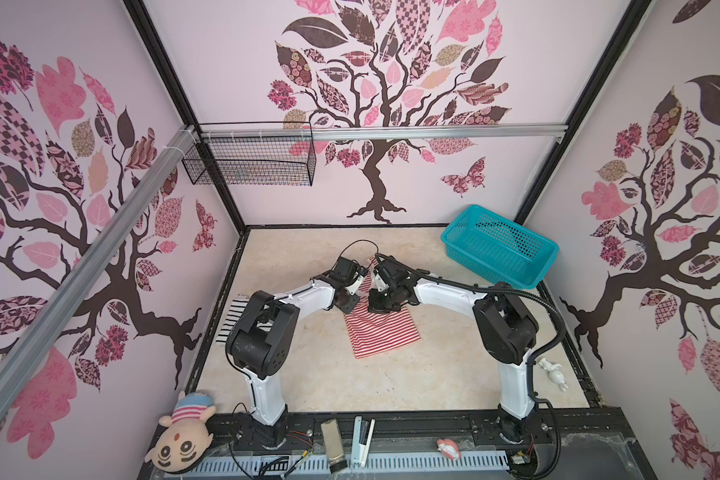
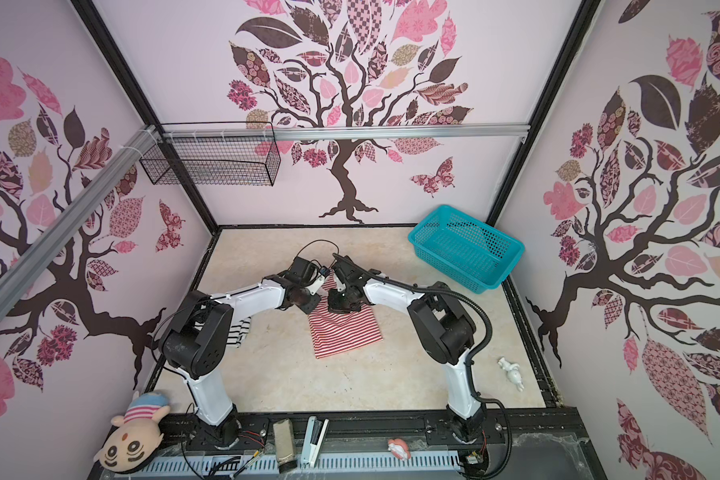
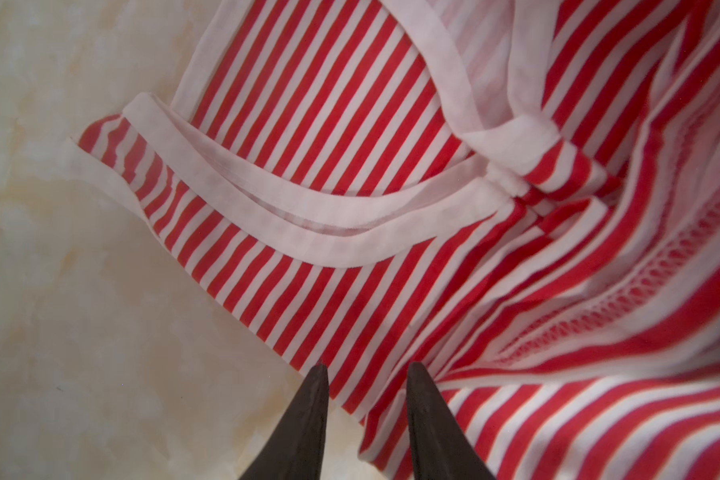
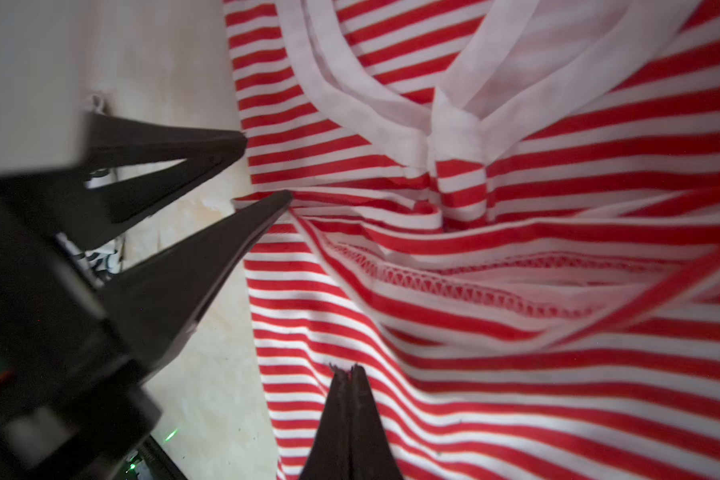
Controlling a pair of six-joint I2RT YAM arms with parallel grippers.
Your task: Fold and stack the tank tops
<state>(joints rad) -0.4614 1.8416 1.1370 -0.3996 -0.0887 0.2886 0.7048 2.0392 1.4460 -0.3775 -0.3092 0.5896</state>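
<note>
Midway across the table (image 1: 308, 374) lay the red-and-white tank top (image 1: 381, 332); the left gripper (image 3: 366, 370) stood parted at its edge, the right gripper (image 4: 348, 370) closed against it; the black-and-white tank top (image 1: 231, 320) lay leftward.

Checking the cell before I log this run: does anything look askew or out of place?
The teal basket sits askew at the back right. A small white figurine lies on its side near the right edge. The pale trim of the red-and-white tank top is bunched.
</note>
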